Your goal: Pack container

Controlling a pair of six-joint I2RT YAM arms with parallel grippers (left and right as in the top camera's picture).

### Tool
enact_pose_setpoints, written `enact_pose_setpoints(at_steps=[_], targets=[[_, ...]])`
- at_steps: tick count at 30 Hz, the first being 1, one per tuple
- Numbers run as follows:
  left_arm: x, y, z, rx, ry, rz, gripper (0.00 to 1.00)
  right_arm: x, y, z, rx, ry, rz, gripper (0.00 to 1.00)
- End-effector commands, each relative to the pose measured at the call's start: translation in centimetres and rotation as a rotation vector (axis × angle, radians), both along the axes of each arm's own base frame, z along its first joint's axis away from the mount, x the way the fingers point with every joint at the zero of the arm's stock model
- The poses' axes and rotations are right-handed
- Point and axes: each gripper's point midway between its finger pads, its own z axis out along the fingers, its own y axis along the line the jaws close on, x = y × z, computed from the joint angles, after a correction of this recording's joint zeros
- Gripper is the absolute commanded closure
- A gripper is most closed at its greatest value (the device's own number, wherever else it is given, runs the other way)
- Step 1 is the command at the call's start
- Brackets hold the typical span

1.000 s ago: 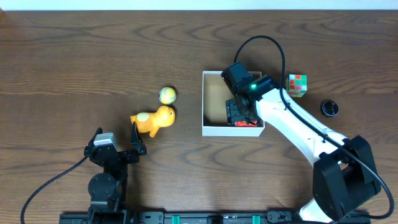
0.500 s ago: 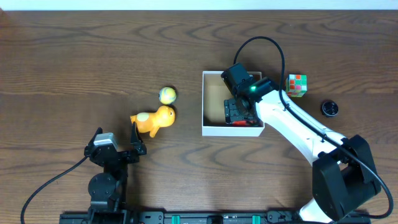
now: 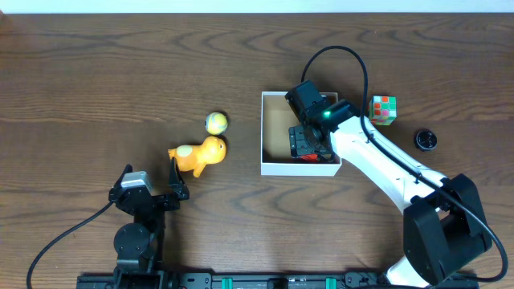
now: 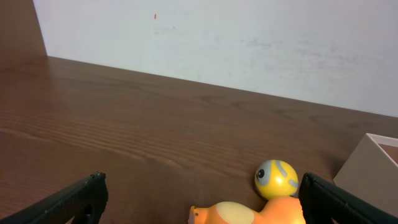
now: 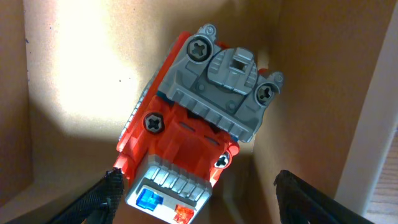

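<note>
Dark wood-grain table [image 3: 96, 72] fills the overhead view, with a pale wall seen behind it from the left wrist. Nearest, at the lower left of the overhead frame, the left pincer [image 4: 202, 180] is held spread wide and nothing is gripped by it. Just beyond it an orange toy [image 3: 201, 154] is seen lying on the wood, with a yellow ball [image 3: 215, 122] close behind it, touching or nearly so.

Further right, around the middle of the frame, the container [image 3: 277, 167] is set on the table, and a red and grey toy truck [image 5: 193, 124] is lying on its cardboard floor, tucked towards a corner. Against the picture from a second ago, little is altered. The strip of red visible under the right arm is drawn slightly left along the near wall, and less of it is shown. From this the truck is judged to be set down, so one item is counted as packed, while the orange toy and the ball are left outside.

Above the truck, the right pincer [image 5: 198, 180] is spread wider than the toy. A clear gap is seen at the right finger. The left finger is just beside the truck's corner, and contact there cannot be told.

Farthest right, a coloured cube [image 3: 383, 109] and a black round cap [image 3: 426, 140] are seen outside the container.
</note>
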Motion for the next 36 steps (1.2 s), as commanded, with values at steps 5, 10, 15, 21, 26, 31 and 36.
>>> enact_pose_setpoints(at_steps=[5,10,15,21,26,31,36], targets=[[-0.1,0.2,-1.8,0.021,0.053,0.007,0.02,-0.3,-0.4,-0.2,-0.047,0.007,0.056,0.19],[-0.1,0.2,-1.8,0.021,0.053,0.007,0.02,-0.3,-0.7,-0.1,-0.069,0.007,0.075,0.22],[-0.1,0.2,-1.8,0.021,0.053,0.007,0.02,-0.3,-0.7,-0.1,-0.084,0.008,0.125,0.22],[-0.1,0.2,-1.8,0.021,0.053,0.007,0.02,-0.3,-0.8,-0.1,-0.096,0.009,0.155,0.22],[-0.1,0.2,-1.8,0.021,0.053,0.007,0.02,0.0,-1.2,0.0,-0.130,-0.002,0.178,0.22],[-0.1,0.2,-1.8,0.021,0.053,0.007,0.02,0.2,-1.3,0.1,-0.158,-0.009,0.239,0.21],[-0.1,0.2,-1.8,0.021,0.053,0.007,0.02,0.5,-1.3,0.2,-0.172,-0.014,0.287,0.22]])
